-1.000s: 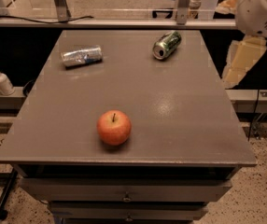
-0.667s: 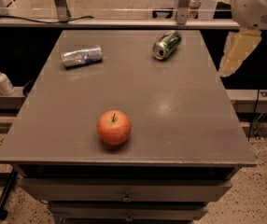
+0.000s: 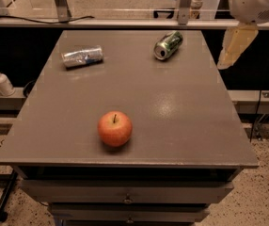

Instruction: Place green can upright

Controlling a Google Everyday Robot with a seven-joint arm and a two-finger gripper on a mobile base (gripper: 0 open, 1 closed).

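Grey table (image 3: 181, 126) fills most of the view, flat top with a drawer front below its near edge; speckled floor shows to either side. Places below are given relative to the apple (image 3: 114, 128).

Apple: red-orange, stem up, sits alone toward the near edge of the table, slightly left of centre.

Green can (image 3: 168, 44): lying on its side, far beyond the apple and to its right, close to the table's back edge. Silver top faces toward the near left; body angled back and to the right. Not upright.

Silver can (image 3: 82, 57): also on its side, far beyond the apple and a little to its left, roughly level with the green can. The two cans are well apart.

White pump bottle (image 3: 2, 80): off the table, on a lower ledge far left of the apple.

Gripper (image 3: 236, 46): pale, hangs in the air off the table's right edge, far right of and beyond the apple, near the green can but apart from it. Touching nothing. White arm housing sits above it at the top right corner.
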